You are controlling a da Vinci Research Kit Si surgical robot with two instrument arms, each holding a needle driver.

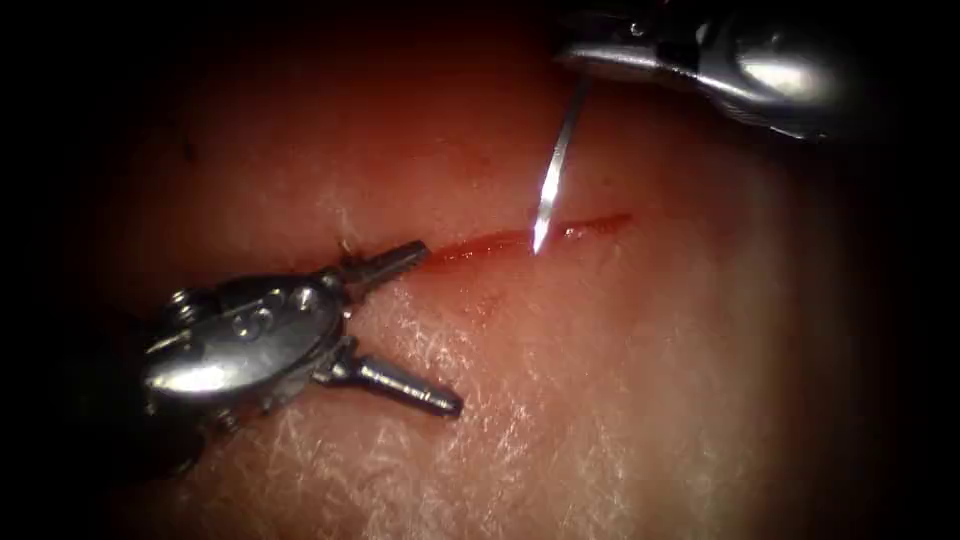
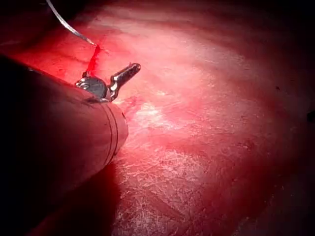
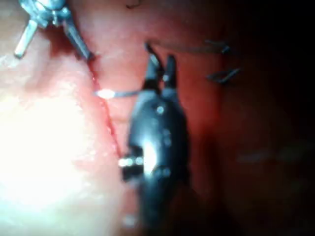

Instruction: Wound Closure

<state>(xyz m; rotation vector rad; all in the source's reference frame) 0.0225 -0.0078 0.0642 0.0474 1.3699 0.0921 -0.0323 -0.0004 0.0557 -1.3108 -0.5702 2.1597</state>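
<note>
Needle hangs from the right tool, whose jaws are clamped on its upper end; its tip touches the cut in the tissue. Left tool holds nothing, jaws spread wide, one resting at the cut's left end.

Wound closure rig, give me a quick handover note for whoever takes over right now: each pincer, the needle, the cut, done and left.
Left pincer: jaws wide open, holding nothing, at the left end of the cut, upper jaw near the cut line.
Right pincer: shut on the needle near its back end, above the cut.
Needle: hangs down from the right pincer, tip at the cut line about midway along; whether it has entered the tissue cannot be told.
Done: no stitches seen across the cut; red fluid lies along it.
Left: the cut is open along its whole visible length.
</note>
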